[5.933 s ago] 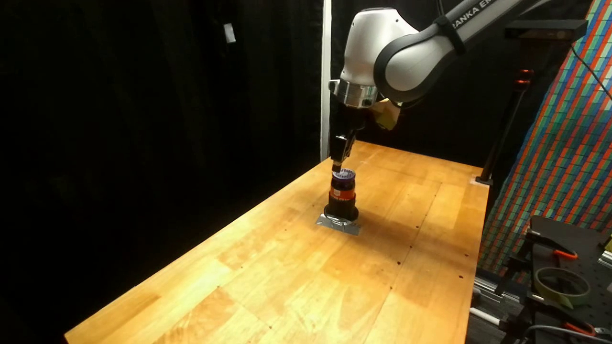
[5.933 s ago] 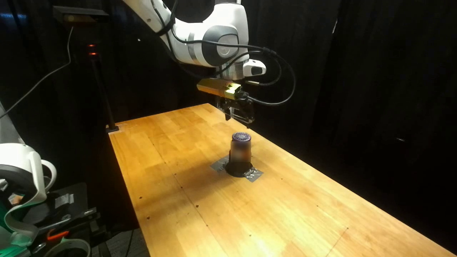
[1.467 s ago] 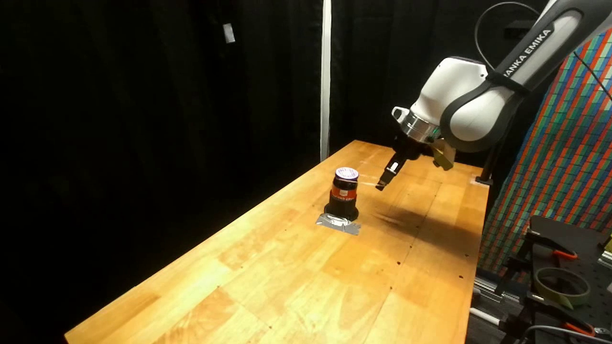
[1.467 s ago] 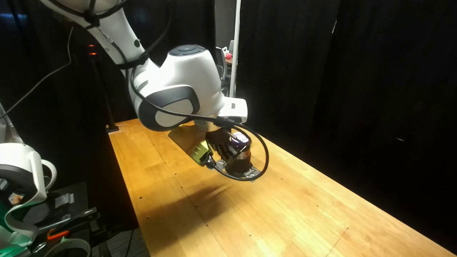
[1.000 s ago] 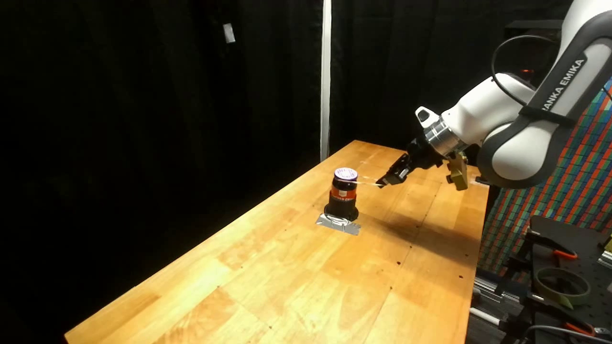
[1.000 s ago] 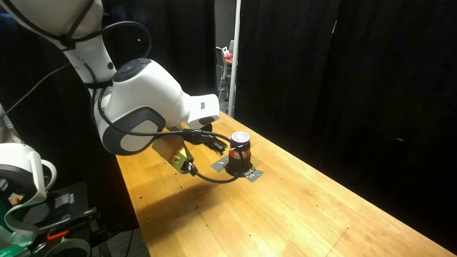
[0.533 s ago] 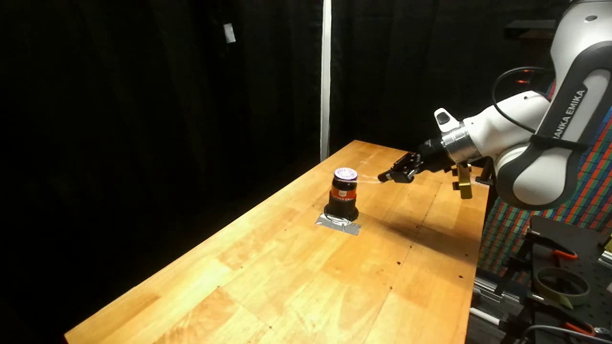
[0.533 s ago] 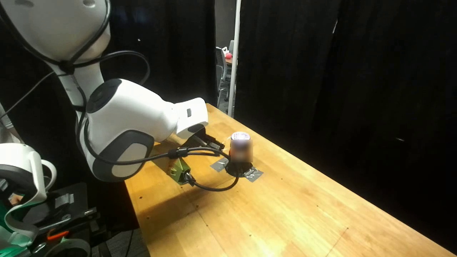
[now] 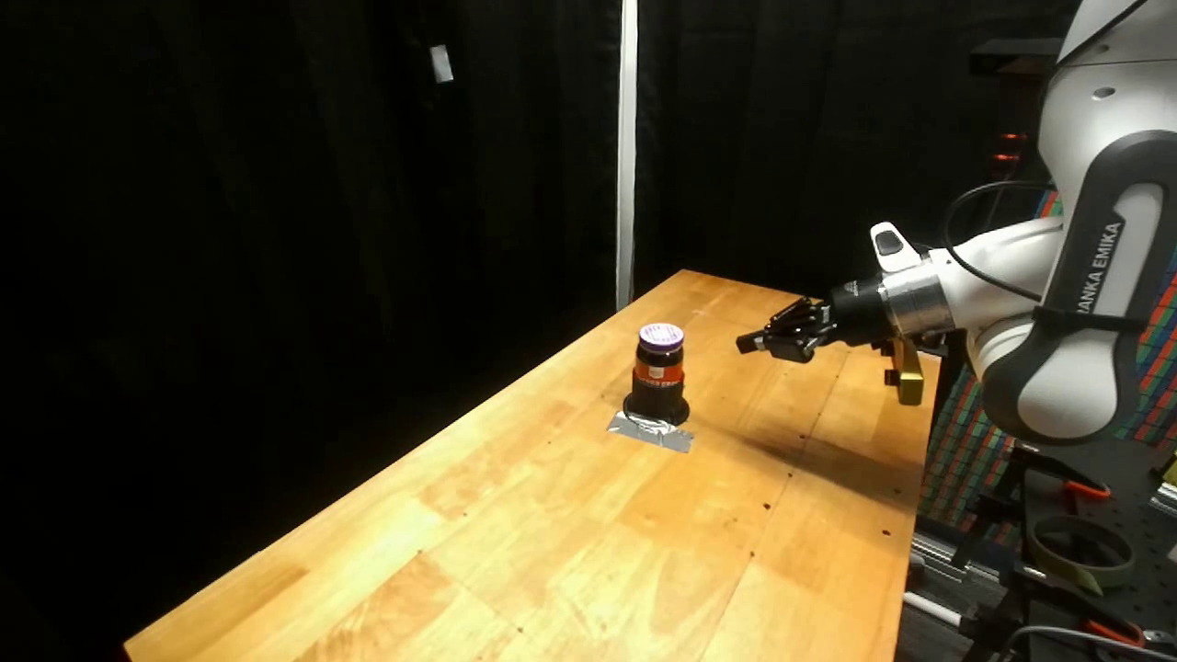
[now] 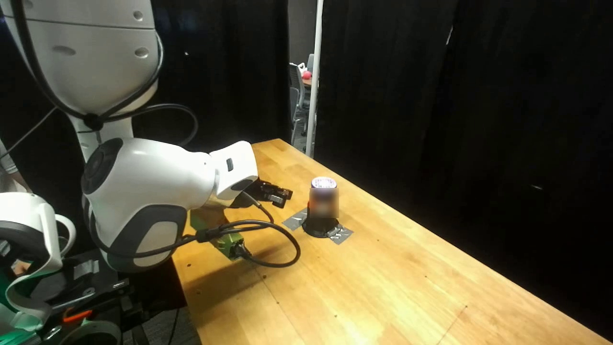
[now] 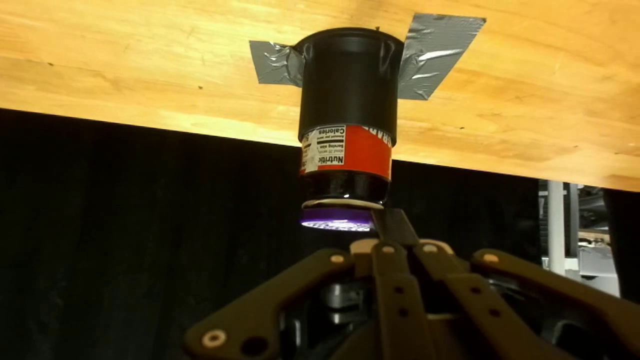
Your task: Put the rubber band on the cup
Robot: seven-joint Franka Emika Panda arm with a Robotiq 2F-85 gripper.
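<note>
The cup, dark with an orange-red label and purple lid, stands upright in a black holder on the table; part of it is blurred in an exterior view. Turned upside down in the wrist view, it shows a thin tan rubber band lying around its neck, just under the lid. My gripper is tilted nearly level, at about lid height, apart from the cup. Its fingertips are together, overlapping the lid's edge in the wrist view. No strand is visible between gripper and cup.
Grey tape fixes the holder to the wooden table. A black cable loops from my wrist over the tabletop. Beside the table, a dark cart carries a tape roll. Black curtains hang behind.
My arm has drawn back from the cup and tipped flatter. The band, earlier stretched between cup and gripper, has come off the fingers and sits around the neck. The cup has not moved.
</note>
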